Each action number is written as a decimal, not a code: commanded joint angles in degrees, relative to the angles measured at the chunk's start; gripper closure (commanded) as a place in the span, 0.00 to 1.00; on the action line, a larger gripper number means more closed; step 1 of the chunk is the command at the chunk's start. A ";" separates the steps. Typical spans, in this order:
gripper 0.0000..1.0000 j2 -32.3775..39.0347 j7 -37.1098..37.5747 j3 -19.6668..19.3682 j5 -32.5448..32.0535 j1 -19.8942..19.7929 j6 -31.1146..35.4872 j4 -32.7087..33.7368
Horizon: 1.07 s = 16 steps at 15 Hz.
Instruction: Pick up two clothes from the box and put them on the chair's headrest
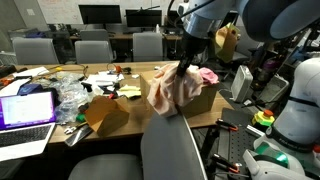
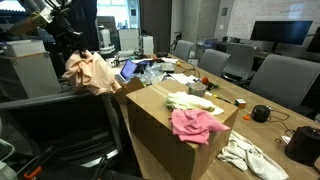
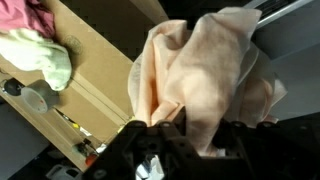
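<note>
My gripper (image 1: pixel 186 64) is shut on a peach cloth (image 1: pixel 170 90), which hangs from it above the chair's headrest (image 1: pixel 172 130). In an exterior view the peach cloth (image 2: pixel 92 70) hangs over the dark chair (image 2: pixel 60 115) beside the cardboard box (image 2: pixel 160 125). In the wrist view the cloth (image 3: pixel 200 75) fills the space between the fingers (image 3: pixel 187 125). A pink cloth (image 2: pixel 195 125) and a pale green cloth (image 2: pixel 190 102) lie on the box. The pink cloth (image 1: pixel 208 76) also shows on the box (image 1: pixel 200 98).
A laptop (image 1: pixel 27 108) and clutter with plastic bags (image 1: pixel 72 95) sit on the long wooden table (image 1: pixel 130 72). A white cloth (image 2: pixel 245 155) lies on the table by the box. Office chairs (image 1: pixel 90 50) line the far side. Monitors stand behind.
</note>
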 commanded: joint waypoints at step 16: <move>0.96 7.65 -33.54 -1.04 7.85 10.42 -2.79 0.39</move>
